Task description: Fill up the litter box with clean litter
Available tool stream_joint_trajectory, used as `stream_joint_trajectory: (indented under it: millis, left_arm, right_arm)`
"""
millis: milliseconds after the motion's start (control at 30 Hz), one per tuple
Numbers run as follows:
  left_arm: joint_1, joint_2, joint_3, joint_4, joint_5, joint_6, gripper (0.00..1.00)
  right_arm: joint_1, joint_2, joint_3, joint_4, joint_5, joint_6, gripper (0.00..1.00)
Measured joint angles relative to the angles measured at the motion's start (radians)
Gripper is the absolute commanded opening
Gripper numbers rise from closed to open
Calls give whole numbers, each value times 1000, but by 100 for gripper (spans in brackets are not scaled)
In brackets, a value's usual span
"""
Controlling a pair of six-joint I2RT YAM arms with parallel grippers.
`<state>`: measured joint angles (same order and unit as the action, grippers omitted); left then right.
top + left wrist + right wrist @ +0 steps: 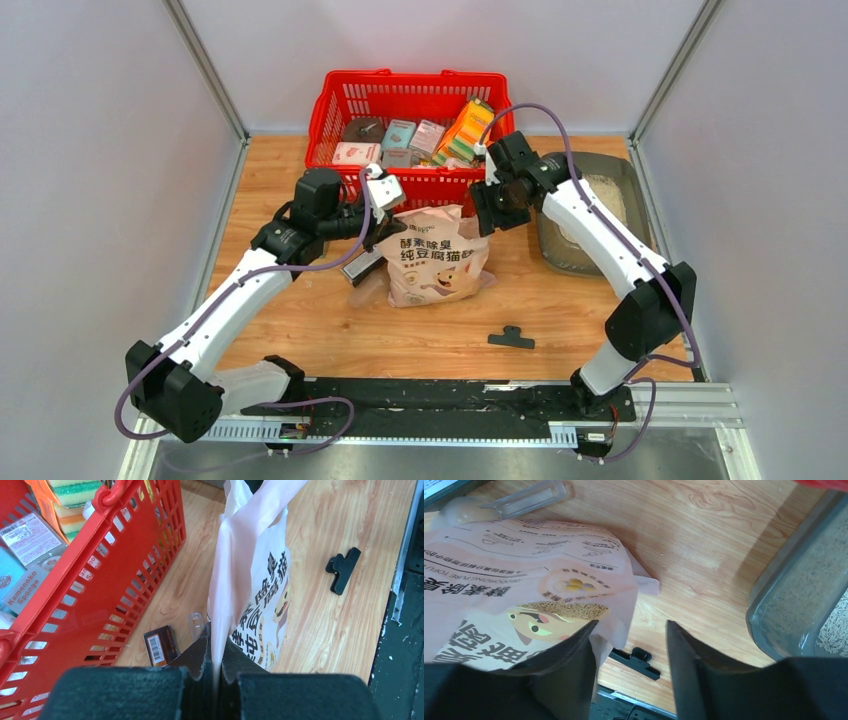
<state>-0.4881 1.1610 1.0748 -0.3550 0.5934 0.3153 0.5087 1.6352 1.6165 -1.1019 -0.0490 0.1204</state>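
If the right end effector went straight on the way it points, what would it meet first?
Most likely the cat litter bag: one finger overlaps its edge in the wrist view. Between the open jaws of the right end effector lies wooden tabletop with a black clip on it. Depth is unclear.

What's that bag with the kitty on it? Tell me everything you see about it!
The bag is soft, crinkly pinkish-cream plastic, printed with big characters and a cartoon cat. It is propped up with its bottom on the wooden table, just in front of the red basket. The left end effector is shut on its thin top edge and holds it up. The right end effector is open beside its other top corner, not gripping it.
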Motion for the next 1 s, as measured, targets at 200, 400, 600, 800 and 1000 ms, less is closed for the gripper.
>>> stream_joint_trajectory:
  millis: [200,400,600,800,1000]
  left_arm:
    - [-1,1,0,1,0,4,0]
    - [0,33,2,47,0,18,0]
    - [0,146,93,91,-1,42,0]
    - [0,239,181,143,-2,43,0]
    - [1,259,182,148,-9,55,3]
  right_arm:
    - [-41,-24,-24,0,-40,11,0]
    - [-46,-24,-19,14,-124,1,0]
    - [-47,21,81,10,-123,-19,0]
    - [-76,28,109,35,-97,-24,0]
    - [-110,16,35,86,-81,-15,0]
